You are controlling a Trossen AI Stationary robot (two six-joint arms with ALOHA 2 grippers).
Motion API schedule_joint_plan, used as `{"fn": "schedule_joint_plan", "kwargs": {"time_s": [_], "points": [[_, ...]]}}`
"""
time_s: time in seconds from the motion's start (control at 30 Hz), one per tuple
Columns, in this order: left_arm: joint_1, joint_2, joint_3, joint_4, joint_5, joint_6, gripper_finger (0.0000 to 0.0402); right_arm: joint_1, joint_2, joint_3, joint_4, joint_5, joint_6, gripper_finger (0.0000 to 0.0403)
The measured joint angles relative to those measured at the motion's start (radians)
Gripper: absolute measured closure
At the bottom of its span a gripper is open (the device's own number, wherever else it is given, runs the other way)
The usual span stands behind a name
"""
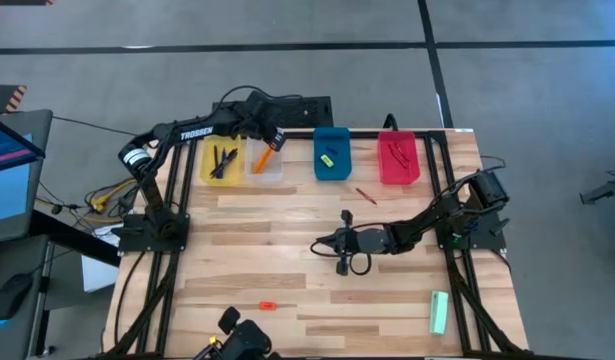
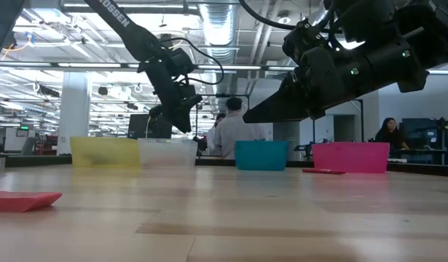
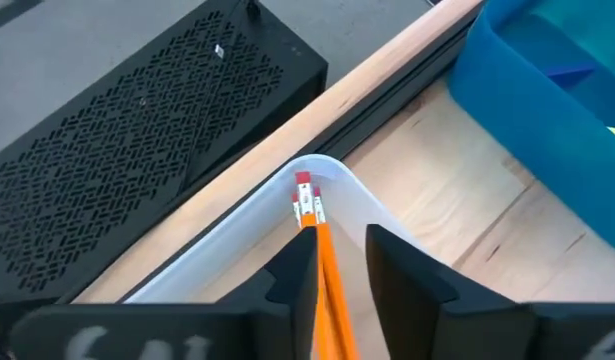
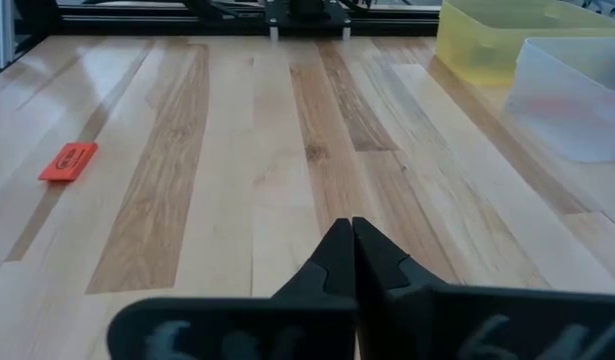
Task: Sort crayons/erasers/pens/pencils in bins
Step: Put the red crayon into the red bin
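Four bins line the table's far edge: yellow bin (image 1: 223, 162) with pens (image 1: 222, 160), clear bin (image 1: 265, 164), blue bin (image 1: 332, 154) and red bin (image 1: 398, 159). Over the clear one, the left gripper (image 3: 339, 262) has its fingers parted around the orange pencils (image 3: 322, 262) lying inside. Mid-table, the right gripper (image 4: 351, 243) hovers clenched and empty. One crayon (image 1: 365, 195) lies near the red bin.

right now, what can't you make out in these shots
- High view: what lies in the blue bin and the red bin is too small to name.
- Low view: all bin contents hidden by the walls, e.g. the yellow bin.
- Left wrist view: the pencils run off the edge between the left hand fingers; grip or contact unclear.
- High view: dark object cut off by the edge.
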Motion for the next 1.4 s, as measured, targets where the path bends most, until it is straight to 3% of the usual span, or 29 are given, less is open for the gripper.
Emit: {"fn": "schedule_joint_plan", "kwargs": {"time_s": [0.2, 0.37, 0.53, 0.87, 1.13, 1.4], "points": [[-0.007, -0.036, -0.001, -0.013, -0.048, 0.091, 0.0306, 0.0, 0.0, 0.0, -0.004, 0.0, 0.0, 0.0396], [-0.079, -0.123, -0.039, 0.02, -0.063, 0.181, 0.0352, 0.0, 0.0, 0.0, -0.024, 0.0, 0.006, 0.04], [-0.212, -0.242, -0.23, 0.239, -0.057, 0.22, 0.0397, -0.004, 0.0, 0.0, -0.023, 0.013, 0.004, 0.0398], [-0.509, -0.466, -0.647, 0.735, -0.057, 0.192, 0.0399, -0.026, 0.0, 0.001, -0.011, 0.027, 0.015, 0.0399], [-0.644, -0.529, -0.86, 1.042, -0.057, 0.156, 0.0401, -0.017, -0.036, 0.006, -0.05, 0.027, 0.016, 0.0399], [-0.68, -0.527, -0.975, 1.21, -0.048, 0.166, 0.0401, 0.02, -0.275, 0.007, -0.43, 0.11, 0.087, 0.0398]]}}
